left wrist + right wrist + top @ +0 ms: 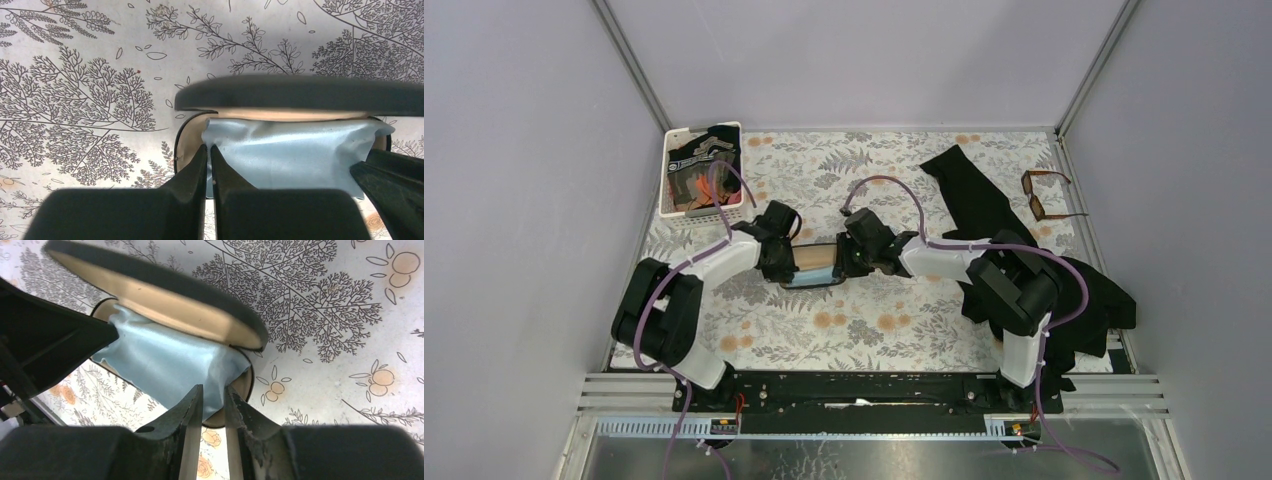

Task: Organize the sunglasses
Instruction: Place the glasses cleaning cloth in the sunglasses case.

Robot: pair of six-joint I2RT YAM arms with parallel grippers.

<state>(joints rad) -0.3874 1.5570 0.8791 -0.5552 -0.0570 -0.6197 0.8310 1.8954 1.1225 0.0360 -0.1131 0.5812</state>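
Note:
The sunglasses, amber-brown with dark lenses, lie at the far right of the table, away from both grippers. A black glasses case lies open in the middle, with a light-blue cloth over its tan inside. My left gripper is at the case's left end, and in the left wrist view it is shut on the cloth's left corner under the raised lid. My right gripper is at the right end, and it is slightly open at the cloth's other corner.
A white basket holding dark items stands at the back left. Black fabric stretches from the back centre to the right, and more of it is heaped at the right edge. The table has a floral cover.

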